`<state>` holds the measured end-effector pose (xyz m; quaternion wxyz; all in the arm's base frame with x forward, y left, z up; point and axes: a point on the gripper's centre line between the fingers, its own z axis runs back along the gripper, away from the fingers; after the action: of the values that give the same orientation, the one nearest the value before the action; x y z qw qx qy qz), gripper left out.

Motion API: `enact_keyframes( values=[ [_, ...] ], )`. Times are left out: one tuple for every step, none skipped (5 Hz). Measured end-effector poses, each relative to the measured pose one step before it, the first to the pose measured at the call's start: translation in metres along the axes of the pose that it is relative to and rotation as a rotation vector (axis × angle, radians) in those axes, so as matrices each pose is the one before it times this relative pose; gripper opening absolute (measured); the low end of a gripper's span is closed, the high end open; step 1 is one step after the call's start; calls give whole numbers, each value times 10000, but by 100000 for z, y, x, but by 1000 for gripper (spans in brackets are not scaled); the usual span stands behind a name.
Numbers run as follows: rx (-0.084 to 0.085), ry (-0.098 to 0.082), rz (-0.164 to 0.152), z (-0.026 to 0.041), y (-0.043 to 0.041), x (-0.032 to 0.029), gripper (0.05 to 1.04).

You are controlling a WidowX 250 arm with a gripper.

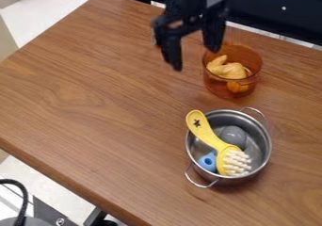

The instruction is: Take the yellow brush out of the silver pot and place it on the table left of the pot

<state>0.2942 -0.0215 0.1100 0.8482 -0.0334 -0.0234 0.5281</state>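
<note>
Black and hanging over the far part of the wooden surface (100, 93), the pincer (196, 59) is released, its tips apart, near the orange see-through pot (236, 89) holding a yellow-orange thing (228, 70), while a yellow brush (211, 138) leans inside the metal pot (267, 160) closer to the camera.

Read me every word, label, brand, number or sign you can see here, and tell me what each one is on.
No words, brands or numbers can be read.
Yellow brush: a small dark star-shaped mark on its handle, too small to tell whether it holds any lettering.
Metal pot: no lettering that I can make out.
Orange see-through container: none that I can make out.
</note>
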Motion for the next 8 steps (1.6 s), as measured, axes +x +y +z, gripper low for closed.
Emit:
enact_keyframes(
  values=[
    [449,383,488,-735,1734,-2546,999],
    [158,317,195,-801,472,-1877,999],
    [82,63,144,-763,239,-1291,999],
    [-245,-277,200,-172,-410,-179,999],
    [-143,-78,19,-198,-321,146,999],
    [221,27,-134,-936,627,-504,999],
    [-13,-83,22,-563,291,-307,999],
    [10,-180,-98,-932,21,-69,999]
  ],
)
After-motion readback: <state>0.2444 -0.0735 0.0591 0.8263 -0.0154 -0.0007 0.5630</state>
